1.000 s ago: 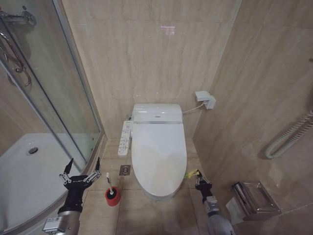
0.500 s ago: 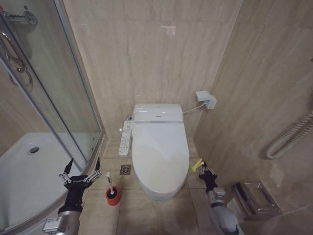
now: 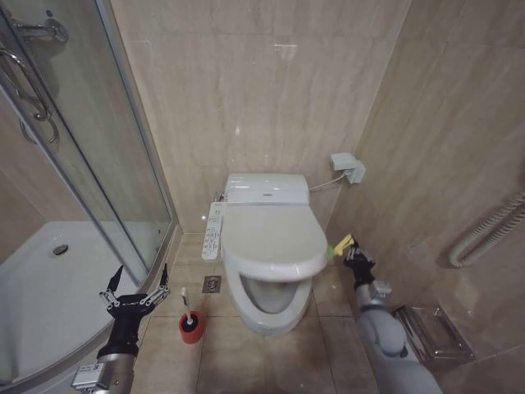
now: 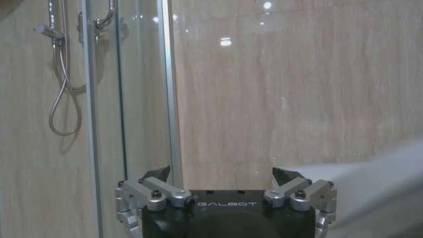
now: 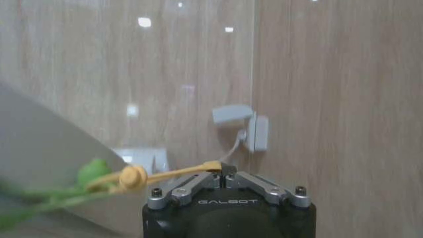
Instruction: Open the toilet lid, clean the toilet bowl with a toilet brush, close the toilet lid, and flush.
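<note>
Right tool point(image 3: 354, 254) gripping yellow-green handle, toilet lid point(image 3: 275, 240) half-raised

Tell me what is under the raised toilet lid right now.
The toilet lid, partly lifted by a yellow-green handle in the right gripper, uncovers the front of the toilet bowl, with its dark hollow inside. The bowl's rear stays covered by the lid.

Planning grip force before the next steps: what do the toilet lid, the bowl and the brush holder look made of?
The toilet lid: probably plastic, thin, smooth white shell with a soft sheen.
The toilet bowl: likely glazed ceramic, thick glossy white rim; the inside looks darker.
The toilet brush: thin white handle standing in a red cup, seemingly plastic; too small to be sure.
</note>
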